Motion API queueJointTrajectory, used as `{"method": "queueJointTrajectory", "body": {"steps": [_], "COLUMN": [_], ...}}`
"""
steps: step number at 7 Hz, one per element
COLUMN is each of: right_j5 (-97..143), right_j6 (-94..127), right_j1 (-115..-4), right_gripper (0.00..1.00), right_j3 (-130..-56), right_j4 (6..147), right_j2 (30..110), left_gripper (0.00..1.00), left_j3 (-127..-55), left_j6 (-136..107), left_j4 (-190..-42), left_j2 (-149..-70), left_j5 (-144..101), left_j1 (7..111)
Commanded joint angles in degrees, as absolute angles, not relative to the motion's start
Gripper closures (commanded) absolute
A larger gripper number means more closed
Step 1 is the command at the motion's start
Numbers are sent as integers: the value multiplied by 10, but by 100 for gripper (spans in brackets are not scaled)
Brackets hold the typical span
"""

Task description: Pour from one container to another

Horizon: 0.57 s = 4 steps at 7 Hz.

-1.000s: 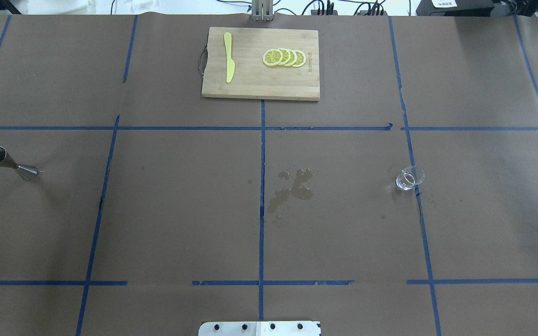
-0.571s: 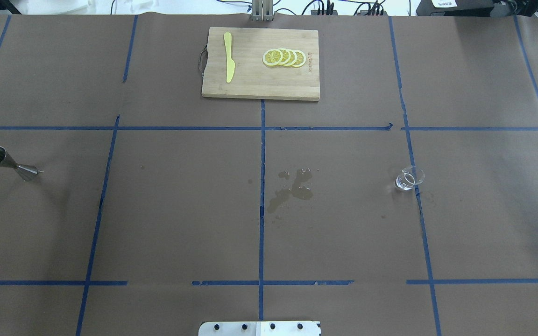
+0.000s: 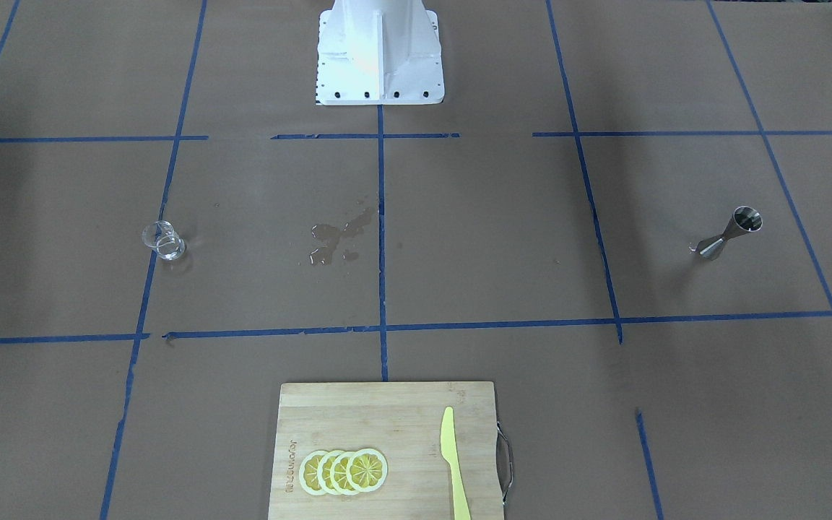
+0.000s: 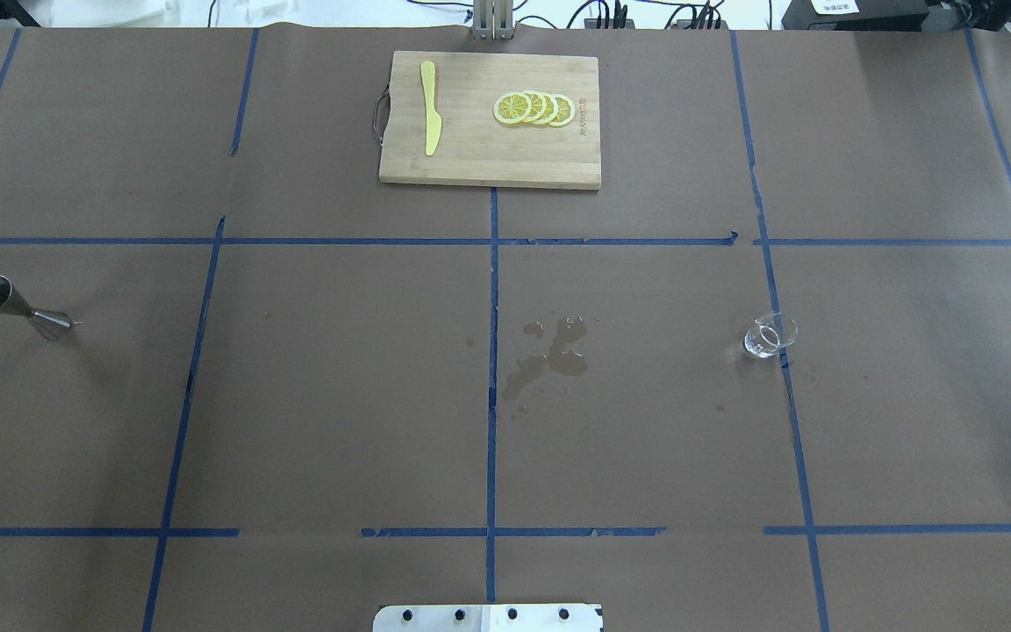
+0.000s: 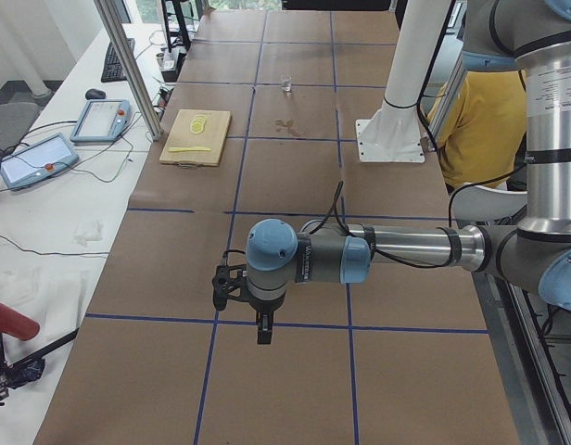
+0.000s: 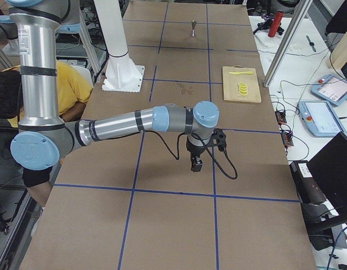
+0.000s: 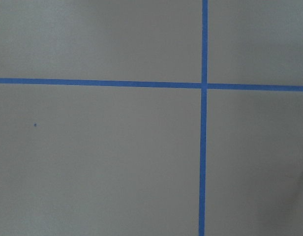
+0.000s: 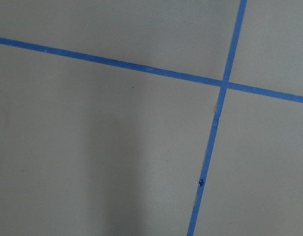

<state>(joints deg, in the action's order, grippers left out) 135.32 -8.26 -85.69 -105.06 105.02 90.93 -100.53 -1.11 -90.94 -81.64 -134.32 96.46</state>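
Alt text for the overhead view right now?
The jigger stands at the table's far left and the glass cup at the right, untouched, with a wet patch between them. A cutting board with lemon slices and a yellow knife lies at the far edge.

One clear glass cup [image 4: 769,335] stands at 3 o'clock on the table [image 4: 339,395], and one steel jigger [image 4: 18,307] at 9 o'clock. One wooden cutting board [image 4: 488,162] at 12 o'clock carries one yellow knife [image 4: 429,105] and four lemon slices [image 4: 512,108]. One wet spill [image 4: 549,355] lies mid-table. The side views show two robot arms, the left arm [image 5: 397,248] and the right arm [image 6: 123,125], and two touchscreen pendants [image 5: 105,119].
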Motion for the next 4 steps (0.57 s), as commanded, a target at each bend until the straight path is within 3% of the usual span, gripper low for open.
{"method": "queueJointTrajectory", "body": {"steps": [1, 4], "right_j5": [1353, 1355], "right_j6": [-83, -83], "right_j1": [-857, -857], "right_gripper": [0, 0], "right_j3": [-1051, -1051], "right_j4": [1050, 1049], "right_j2": [915, 919], "left_gripper": [0, 0], "left_j3": [-1006, -1000], "left_j6": [-13, -11], "left_j4": [-912, -915], "left_j2": [-817, -818], "left_j5": [-1345, -1361], "left_j1": [963, 962]}}
